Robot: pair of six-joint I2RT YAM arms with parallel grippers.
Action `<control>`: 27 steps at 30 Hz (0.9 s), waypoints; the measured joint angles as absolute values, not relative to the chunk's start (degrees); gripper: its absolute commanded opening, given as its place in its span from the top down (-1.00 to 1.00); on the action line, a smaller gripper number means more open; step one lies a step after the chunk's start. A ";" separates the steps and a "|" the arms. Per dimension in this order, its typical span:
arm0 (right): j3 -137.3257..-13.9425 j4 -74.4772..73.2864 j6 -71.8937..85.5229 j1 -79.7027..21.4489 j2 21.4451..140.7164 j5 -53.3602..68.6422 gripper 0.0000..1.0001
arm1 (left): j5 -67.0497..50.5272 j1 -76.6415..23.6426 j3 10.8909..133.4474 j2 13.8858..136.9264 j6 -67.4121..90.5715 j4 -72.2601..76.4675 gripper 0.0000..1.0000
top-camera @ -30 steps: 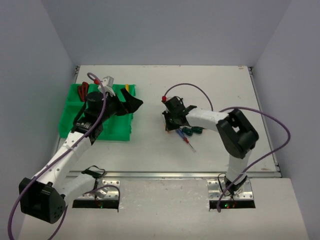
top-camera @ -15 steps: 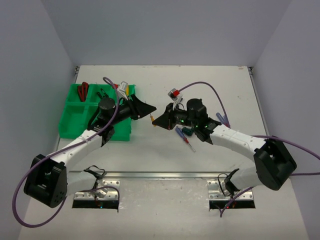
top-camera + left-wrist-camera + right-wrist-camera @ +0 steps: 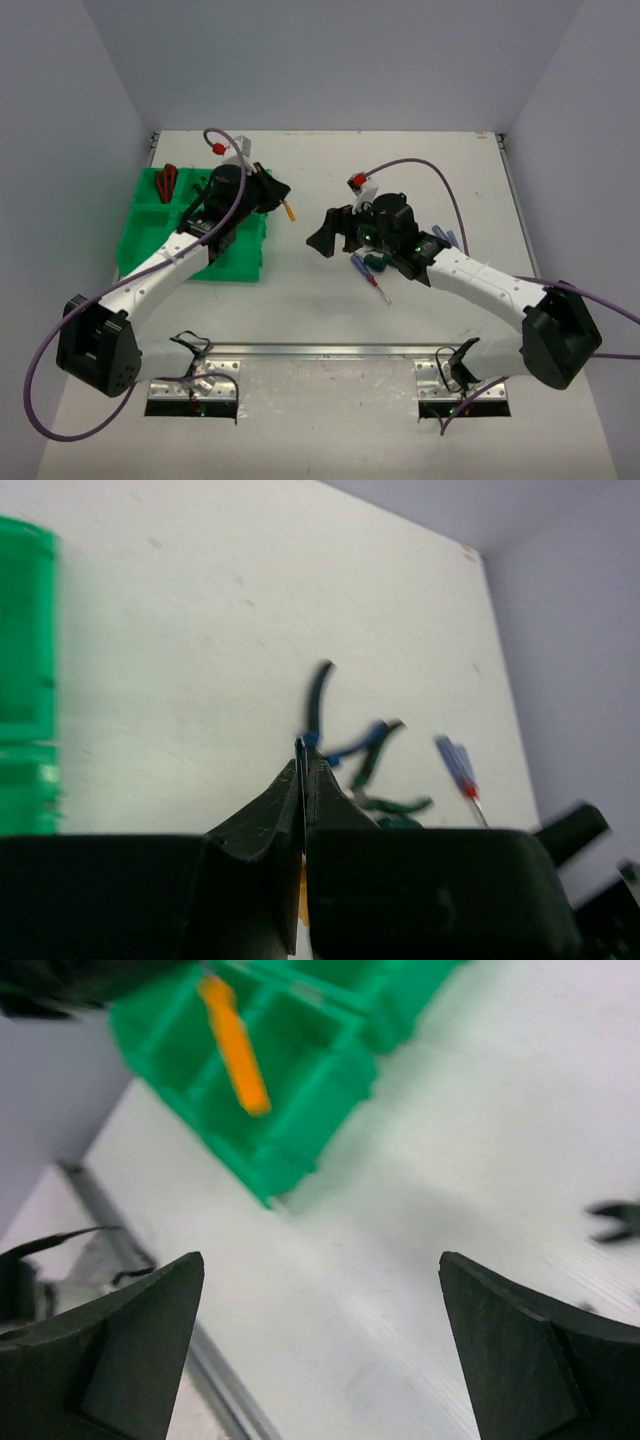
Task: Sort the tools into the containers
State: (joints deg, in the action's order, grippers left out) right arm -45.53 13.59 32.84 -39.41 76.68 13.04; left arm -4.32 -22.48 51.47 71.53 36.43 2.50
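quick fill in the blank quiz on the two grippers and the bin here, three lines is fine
1. The left gripper is shut on a screwdriver with an ____ handle.
2. The right gripper has its jaws ____ and holds nothing.
3. The pliers lying in the green bin have ____ handles.

Missing words: orange, open, red.
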 measured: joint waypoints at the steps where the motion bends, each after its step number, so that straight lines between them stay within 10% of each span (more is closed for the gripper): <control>1: -46.75 9.68 32.68 -39.27 76.62 9.31 -0.98 | 0.08 -22.08 53.89 72.80 34.99 0.63 1.00; 13: -41.88 -11.14 29.74 -37.63 65.55 -5.65 -0.98 | 21.09 -7.39 79.17 101.77 25.29 -9.93 1.00; 27: -46.54 -22.14 25.95 -37.63 76.11 -12.99 -0.76 | 17.33 -9.04 81.83 105.31 23.58 -15.62 -0.72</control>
